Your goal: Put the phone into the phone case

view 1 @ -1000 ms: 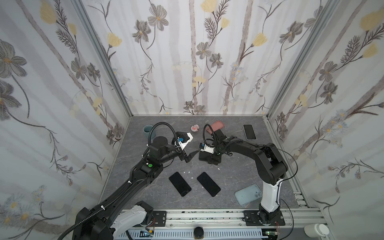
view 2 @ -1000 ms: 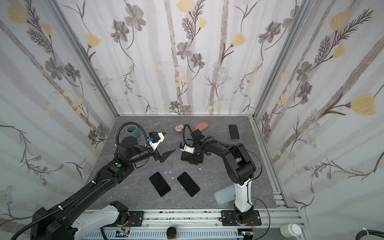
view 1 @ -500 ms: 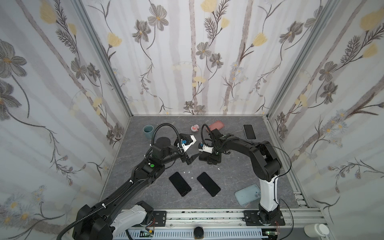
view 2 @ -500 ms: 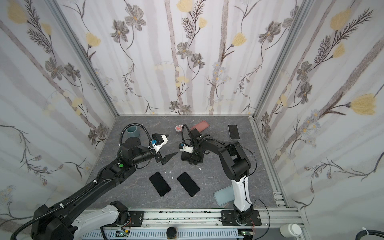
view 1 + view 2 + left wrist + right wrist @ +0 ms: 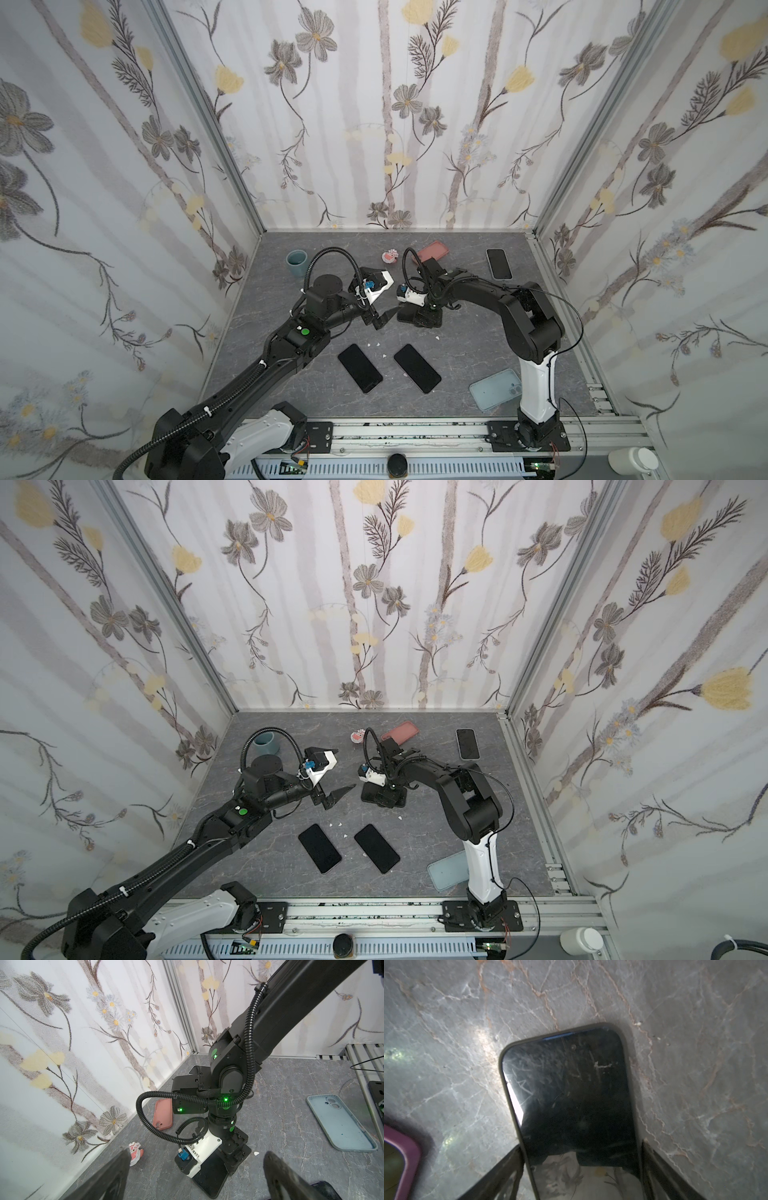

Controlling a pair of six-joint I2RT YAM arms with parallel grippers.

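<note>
Grey marbled tabletop (image 5: 469, 353), right gripper (image 5: 580, 1145) is closing to clamp the dark-rimmed black phone (image 5: 566, 1084) flat by its edges, left gripper (image 5: 384, 318) hovers alongside, jaws wide.

Both top views are bright, evenly lit and sharp, with only faint shadows and straight lines bowing toward the frame corners (a wide lens), while the right wrist view is dim and soft, with white glare streaking the scratched phone (image 5: 571, 1095) screen.
</note>
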